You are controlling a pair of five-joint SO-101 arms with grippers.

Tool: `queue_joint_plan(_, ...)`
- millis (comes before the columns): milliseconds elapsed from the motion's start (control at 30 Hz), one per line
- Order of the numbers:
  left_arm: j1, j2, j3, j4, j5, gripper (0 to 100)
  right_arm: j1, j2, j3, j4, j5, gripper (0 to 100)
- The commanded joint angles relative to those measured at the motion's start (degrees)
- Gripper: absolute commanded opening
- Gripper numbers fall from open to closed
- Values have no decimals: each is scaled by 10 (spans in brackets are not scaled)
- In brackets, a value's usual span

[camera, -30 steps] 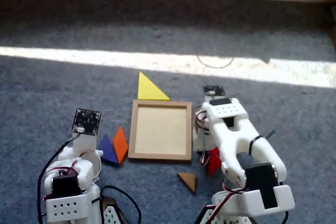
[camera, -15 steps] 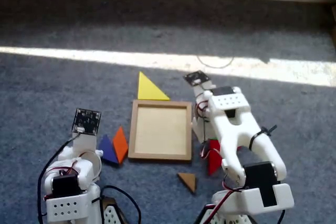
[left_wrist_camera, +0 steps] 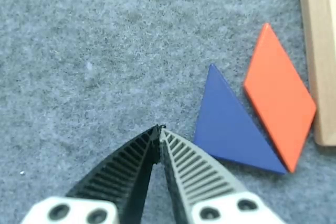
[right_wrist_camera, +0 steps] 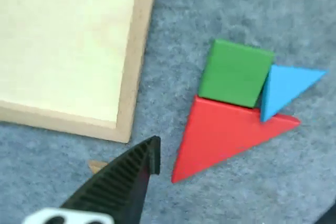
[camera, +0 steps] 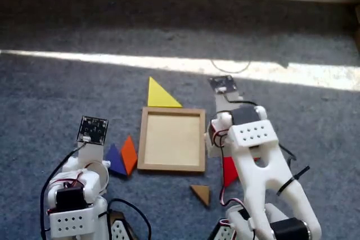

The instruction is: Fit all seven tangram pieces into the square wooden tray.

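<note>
Your left claw (left_wrist_camera: 159,130) is sitting closed, empty; right claw (right_wrist_camera: 150,155), open, empty. You are facing a thin, rigid red triangle (right_wrist_camera: 223,133): pinch its edges.

There is one tray (camera: 142,139). Seven pieces lie outside the tray: five triangles, namely a yellow triangle (camera: 160,97), a dark blue triangle (left_wrist_camera: 228,124), a brown triangle (camera: 201,194), a red triangle (right_wrist_camera: 220,136) and a light blue triangle (right_wrist_camera: 283,90), plus one green square (right_wrist_camera: 236,73) and one orange parallelogram (left_wrist_camera: 278,95). Two arms stand near the tray, a left arm (camera: 73,195) and a right arm (camera: 256,144).
</note>
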Motion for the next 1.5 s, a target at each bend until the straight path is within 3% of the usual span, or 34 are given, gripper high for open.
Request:
queue_joint_plan(0, -7, -16, 11, 4, 4, 28, -7, -19, 42, -78, -75, 482)
queue_joint_plan(133, -7, -16, 11, 4, 4, 28, -7, 8, 98, -161, -118, 482)
queue_joint_plan(400, -7, -16, 11, 4, 4, 28, -3, 98, 92, -188, -319, 482)
queue_joint_plan(600, -7, -16, 11, 4, 4, 28, 47, 164, 41, -188, -359, 478)
queue_joint_plan(667, -7, -16, 11, 4, 4, 28, 65, 175, 29, -188, -362, 433)
queue_joint_plan(833, -7, -16, 11, 4, 4, 28, 87, 177, 4, -188, -357, 213)
queue_joint_plan(900, -7, -16, 11, 4, 4, 28, 87, 177, 1, -188, -357, 176)
queue_joint_plan(1067, -7, -16, 11, 4, 4, 28, 87, 177, -9, -187, -339, 175)
queue_joint_plan(1467, -7, -16, 11, 4, 4, 28, 139, 177, -26, -187, -112, 175)
